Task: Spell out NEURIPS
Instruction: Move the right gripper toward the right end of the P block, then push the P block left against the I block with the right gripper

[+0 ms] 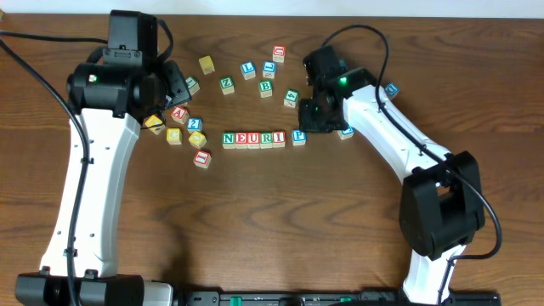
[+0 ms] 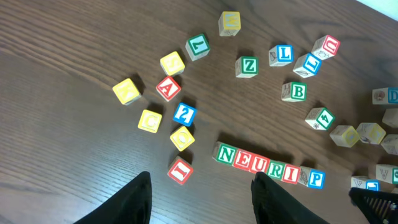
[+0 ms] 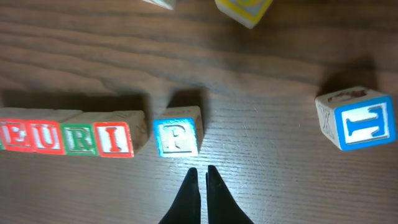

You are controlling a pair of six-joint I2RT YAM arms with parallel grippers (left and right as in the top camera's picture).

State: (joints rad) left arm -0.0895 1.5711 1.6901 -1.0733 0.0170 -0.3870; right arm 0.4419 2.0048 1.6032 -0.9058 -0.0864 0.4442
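Six letters down, one to go: the NEURI row (image 1: pixel 253 139) lies mid-table, the blue P cube (image 3: pixel 178 134) just beside it, slightly askew. The right gripper (image 3: pixel 202 173), pinched shut on nothing, seems poised to nudge it flush; the left gripper (image 2: pixel 202 183) hovers half-open, empty. S comes next.

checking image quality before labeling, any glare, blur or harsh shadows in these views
Overhead: even light, soft shadows, letters small but legible. Left wrist: far-right cubes look washed out. Right wrist: pale sheen on the table beside the blue P cube, dark shadow above it.
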